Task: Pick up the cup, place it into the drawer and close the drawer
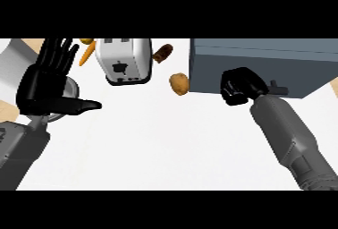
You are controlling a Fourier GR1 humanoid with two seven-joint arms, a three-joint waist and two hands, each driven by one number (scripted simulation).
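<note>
At upper right, my right hand [241,86] was curled against the drawer [260,67] front; whether it held the cup I couldn't tell, no cup showed. Left hand [46,82] rested open, upper left. I'd judge a cup light, rigid: wrap its wall.

- A white counter top [165,147] fills nearly the whole view, evenly lit.
- A toaster [123,60] stands near its far edge.
- A carrot [86,53] lies just left of the toaster.
- A potato [178,83] sits to the toaster's right.
- A darker brown item [162,53] lies behind the potato.
</note>
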